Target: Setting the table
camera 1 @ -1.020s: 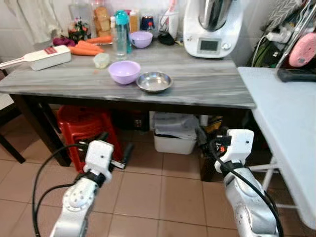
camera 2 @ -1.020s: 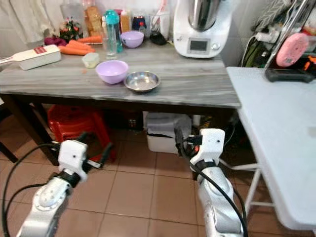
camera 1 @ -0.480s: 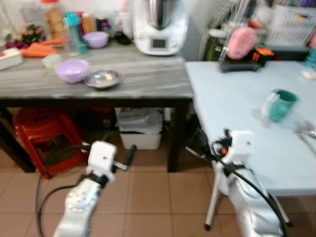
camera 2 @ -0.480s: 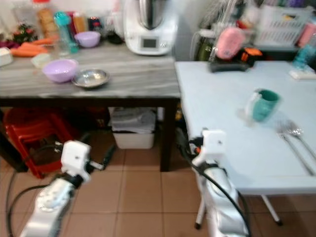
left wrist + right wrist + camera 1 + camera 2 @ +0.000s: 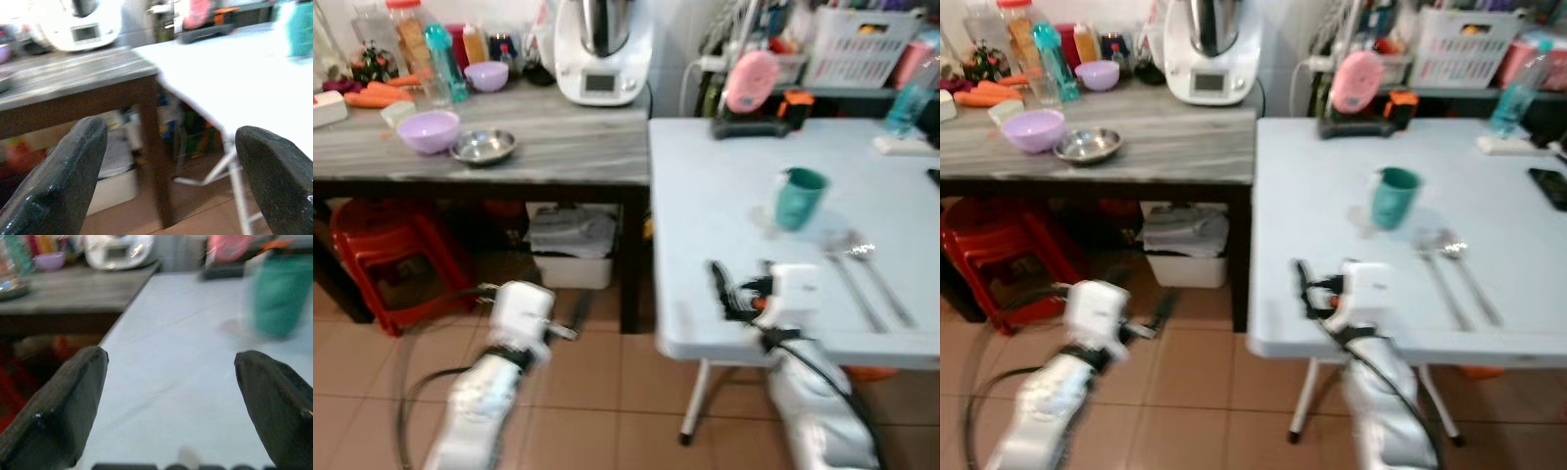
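White table (image 5: pixel 724 186): teal cup (image 5: pixel 799 197), spoon (image 5: pixel 876 279).

A cup (image 5: pixel 799 197) stands mid-table (image 5: pixel 705 215), cutlery (image 5: pixel 862 279) lying to its right near the front edge; two bowls (image 5: pixel 429 130) sit side by side on the adjoining counter (image 5: pixel 558 157) at left.
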Controlling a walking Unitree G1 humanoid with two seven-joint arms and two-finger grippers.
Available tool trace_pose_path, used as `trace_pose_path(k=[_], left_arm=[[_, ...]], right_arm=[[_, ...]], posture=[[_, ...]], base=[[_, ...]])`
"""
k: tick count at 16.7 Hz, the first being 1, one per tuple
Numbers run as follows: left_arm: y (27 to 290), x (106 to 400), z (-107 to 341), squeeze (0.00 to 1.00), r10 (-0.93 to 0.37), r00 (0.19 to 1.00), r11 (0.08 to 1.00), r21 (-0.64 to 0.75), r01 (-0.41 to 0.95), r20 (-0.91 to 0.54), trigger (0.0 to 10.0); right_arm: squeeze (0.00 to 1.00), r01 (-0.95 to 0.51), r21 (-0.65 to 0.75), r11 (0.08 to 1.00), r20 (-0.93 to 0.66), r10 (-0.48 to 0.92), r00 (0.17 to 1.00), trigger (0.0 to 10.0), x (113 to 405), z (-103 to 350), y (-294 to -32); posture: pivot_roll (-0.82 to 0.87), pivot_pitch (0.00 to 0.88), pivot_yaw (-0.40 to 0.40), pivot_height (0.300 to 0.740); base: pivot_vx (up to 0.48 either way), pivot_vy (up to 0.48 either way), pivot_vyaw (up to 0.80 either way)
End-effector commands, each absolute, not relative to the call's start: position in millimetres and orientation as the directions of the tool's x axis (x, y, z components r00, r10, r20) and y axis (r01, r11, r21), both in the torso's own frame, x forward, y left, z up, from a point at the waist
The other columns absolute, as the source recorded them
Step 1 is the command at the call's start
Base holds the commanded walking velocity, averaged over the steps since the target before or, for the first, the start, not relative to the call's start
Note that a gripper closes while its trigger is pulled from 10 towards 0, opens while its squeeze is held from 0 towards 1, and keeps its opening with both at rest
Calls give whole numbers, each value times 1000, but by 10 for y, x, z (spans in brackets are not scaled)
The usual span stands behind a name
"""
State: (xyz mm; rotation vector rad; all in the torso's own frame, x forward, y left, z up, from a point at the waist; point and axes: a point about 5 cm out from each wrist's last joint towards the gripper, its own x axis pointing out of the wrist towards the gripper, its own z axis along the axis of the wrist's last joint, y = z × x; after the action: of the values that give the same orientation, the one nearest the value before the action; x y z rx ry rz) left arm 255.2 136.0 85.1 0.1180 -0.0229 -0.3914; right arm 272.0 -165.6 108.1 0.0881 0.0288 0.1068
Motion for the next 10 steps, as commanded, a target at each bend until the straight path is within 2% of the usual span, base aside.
trace_pose_path(k=[1, 8, 10], left_arm=[[1453, 2573, 893, 0, -364, 931, 923, 135, 360, 7, 10000], [1425, 2576, 895, 0, -379, 926, 919, 125, 375, 7, 10000], [1429, 2580, 898, 0, -370, 929, 924, 105, 367, 15, 10000]], right_arm=[[0, -124, 100, 987, 2, 124, 992, 10000, 2741, 1137, -1586], [0, -118, 98, 988, -2, 119, 993, 10000, 2736, 1128, -1590], [0, -117, 97, 988, -2, 118, 993, 10000, 2734, 1127, -1591]], posture=[[39, 0, 5, 740], [38, 0, 8, 740], [36, 0, 10, 740]], base=[[0, -394, 0], [0, -385, 0], [0, 0, 0]])
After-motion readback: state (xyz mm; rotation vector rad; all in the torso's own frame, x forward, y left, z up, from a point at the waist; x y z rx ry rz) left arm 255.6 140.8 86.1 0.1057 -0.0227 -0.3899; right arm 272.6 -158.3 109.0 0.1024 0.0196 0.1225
